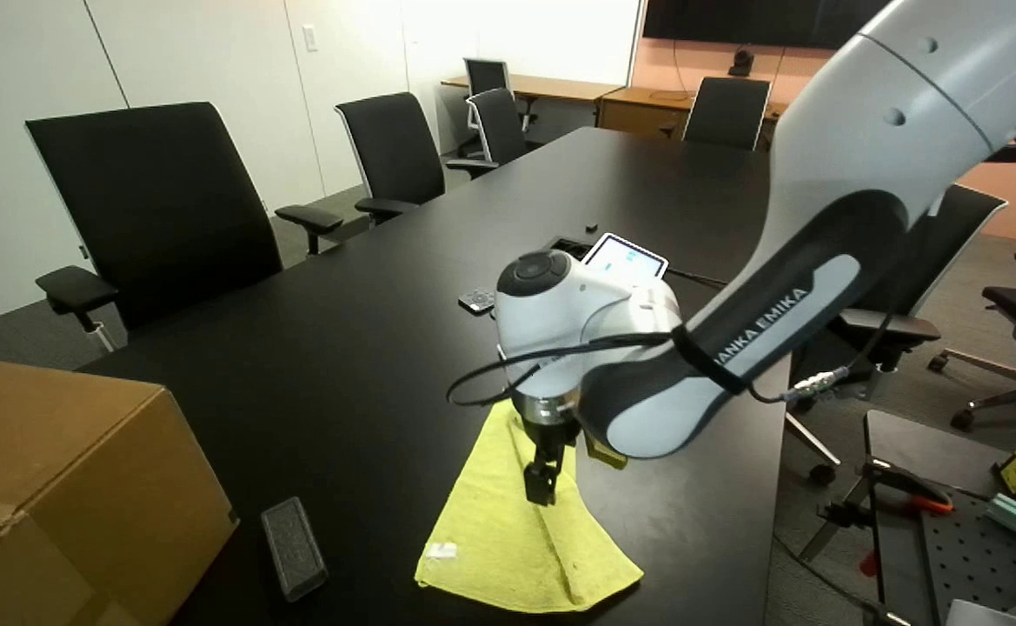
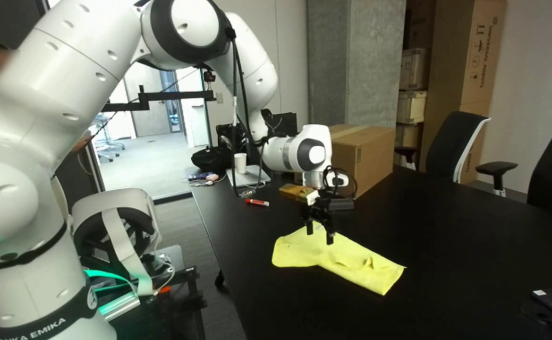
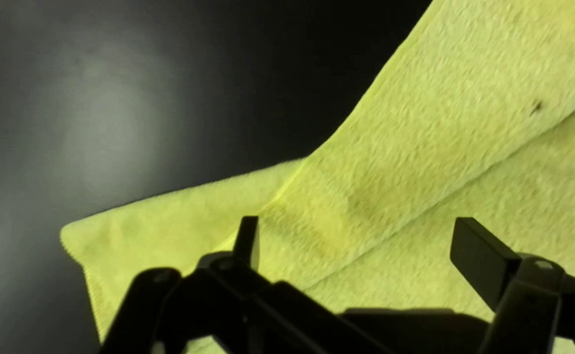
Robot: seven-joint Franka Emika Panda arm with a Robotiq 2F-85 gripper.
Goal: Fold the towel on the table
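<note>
The yellow towel (image 1: 508,561) lies on the black table (image 1: 368,417), and it also shows in an exterior view (image 2: 346,257). It is partly folded over and creased, with a layer edge running diagonally across it in the wrist view (image 3: 439,137). A small white tag (image 1: 441,550) shows near one corner. My gripper (image 1: 542,489) points down over the towel and also shows in an exterior view (image 2: 319,233). In the wrist view my gripper (image 3: 357,231) has its fingers wide apart with nothing between them. The fingers appear above the cloth; the arm hides part of the towel's far end.
A cardboard box (image 1: 82,487) and a dark grey block (image 1: 295,548) stand on the table beside the towel. A remote (image 1: 477,301) and a white tablet (image 1: 625,259) lie beyond the arm. A red marker (image 2: 257,202), a laptop (image 2: 252,178) and a white cup (image 2: 240,163) are near the table's edge.
</note>
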